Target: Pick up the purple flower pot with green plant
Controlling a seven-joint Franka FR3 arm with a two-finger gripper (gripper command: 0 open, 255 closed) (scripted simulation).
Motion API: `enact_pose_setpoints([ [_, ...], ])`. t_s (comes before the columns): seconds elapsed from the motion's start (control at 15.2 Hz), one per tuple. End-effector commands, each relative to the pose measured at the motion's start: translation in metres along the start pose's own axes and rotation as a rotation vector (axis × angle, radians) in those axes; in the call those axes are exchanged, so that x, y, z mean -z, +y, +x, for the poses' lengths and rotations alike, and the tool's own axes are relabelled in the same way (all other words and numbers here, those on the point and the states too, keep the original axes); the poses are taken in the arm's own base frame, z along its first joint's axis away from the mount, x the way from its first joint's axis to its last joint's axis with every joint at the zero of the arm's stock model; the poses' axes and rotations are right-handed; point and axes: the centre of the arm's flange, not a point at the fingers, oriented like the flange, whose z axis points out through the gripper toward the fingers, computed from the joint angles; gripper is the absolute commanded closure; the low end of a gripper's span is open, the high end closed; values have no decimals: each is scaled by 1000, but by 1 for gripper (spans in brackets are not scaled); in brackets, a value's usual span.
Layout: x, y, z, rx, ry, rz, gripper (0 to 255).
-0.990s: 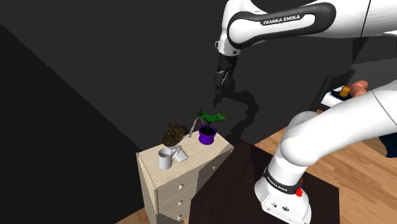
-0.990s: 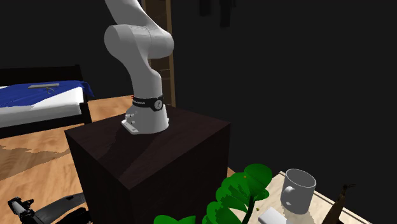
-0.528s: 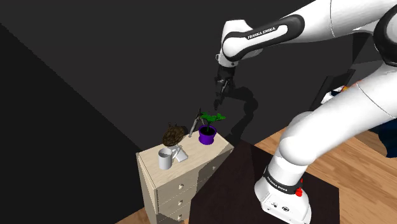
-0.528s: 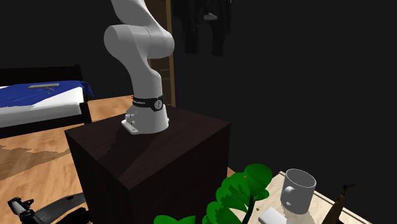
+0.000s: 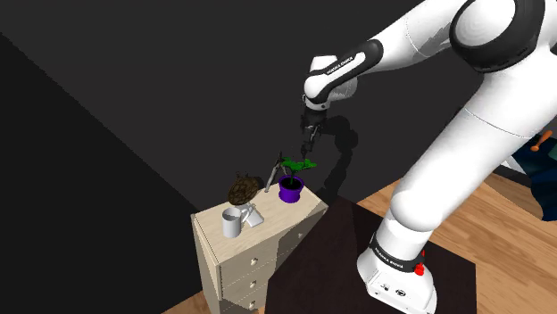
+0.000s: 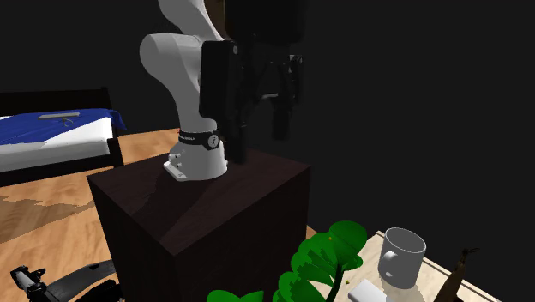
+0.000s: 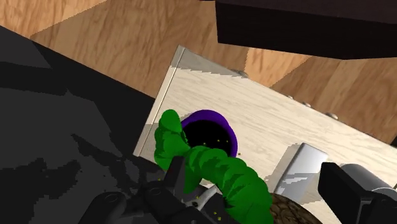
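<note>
The purple flower pot with its green plant stands at the back right corner of a light wooden dresser. My black gripper hangs in the air just above the plant, pointing down, with nothing in it. In the second exterior view the gripper is close to the camera, its two fingers apart, well above the green leaves. From the wrist view I look down into the pot's dark mouth, with leaves spreading over its near rim. One black finger shows beside them.
On the dresser top stand a grey mug, a small white box, a brown clump and a thin grey leaning object. The dark stand sits right of the dresser. A dark wall rises behind it. A bed lies far off.
The arm has swung over and the gripper has come down toward the plant. It has entered the second exterior view. The things on the dresser have not moved.
</note>
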Motion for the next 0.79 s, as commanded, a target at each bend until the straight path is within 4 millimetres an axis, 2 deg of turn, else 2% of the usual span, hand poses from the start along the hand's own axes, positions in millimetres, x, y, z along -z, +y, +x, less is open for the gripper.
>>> enact_pose_setpoints([
  [0.0, -21, 17, 4, 0, -9, 9, 0],
  [0.53, -104, 87, 23, -2, -46, 46, 0],
  [0.73, -120, 92, 25, -2, -49, 49, 0],
])
